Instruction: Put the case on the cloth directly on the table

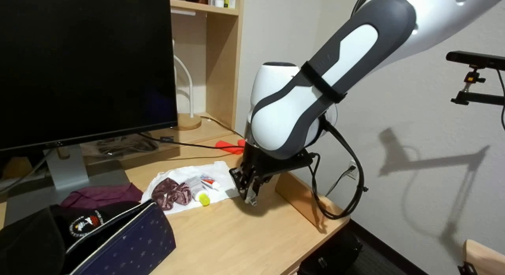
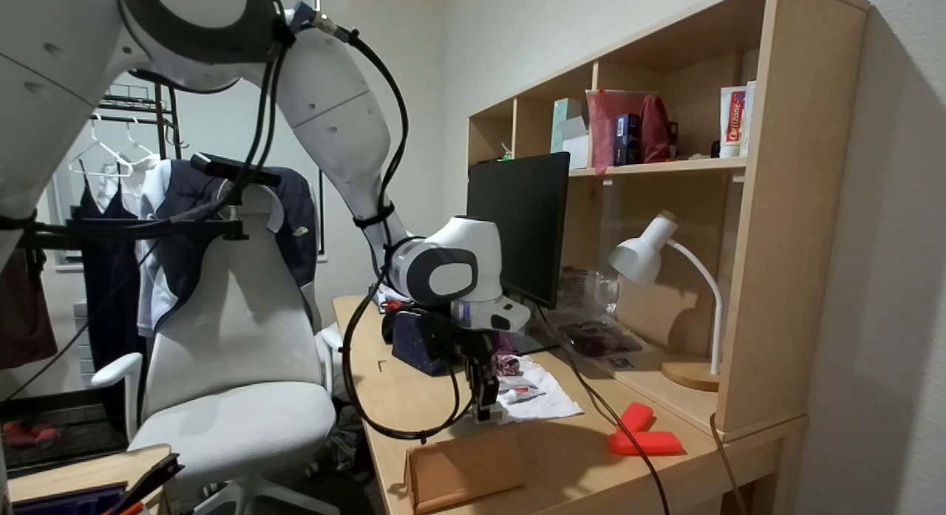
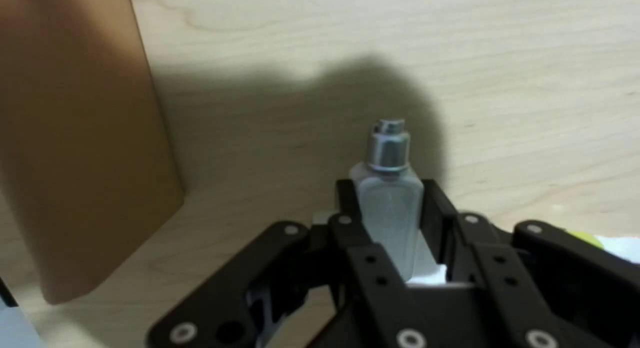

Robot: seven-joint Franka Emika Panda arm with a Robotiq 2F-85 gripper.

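My gripper [image 1: 245,191] is shut on a small clear bottle with a silver cap [image 3: 390,208], held above the table [image 1: 240,235]. The bottle also shows below the fingers in an exterior view [image 1: 251,199]. The brown case [image 2: 465,472] stands on the table beside the gripper; it fills the left of the wrist view [image 3: 85,153] and shows in an exterior view [image 1: 298,200]. The white cloth [image 1: 227,178] lies on the table, in an exterior view [image 2: 554,400] too. On it are a maroon scrunchie [image 1: 169,193], a tube with a yellow-green cap [image 1: 197,189] and a red-white tube [image 1: 211,183].
An open navy star-print pouch [image 1: 134,243], a black cap [image 1: 39,235] and a purple cloth [image 1: 100,195] lie by the monitor [image 1: 86,62]. Red pieces [image 2: 644,441] and a cable [image 2: 613,419] lie near the shelf unit. A lamp [image 2: 695,371] stands there.
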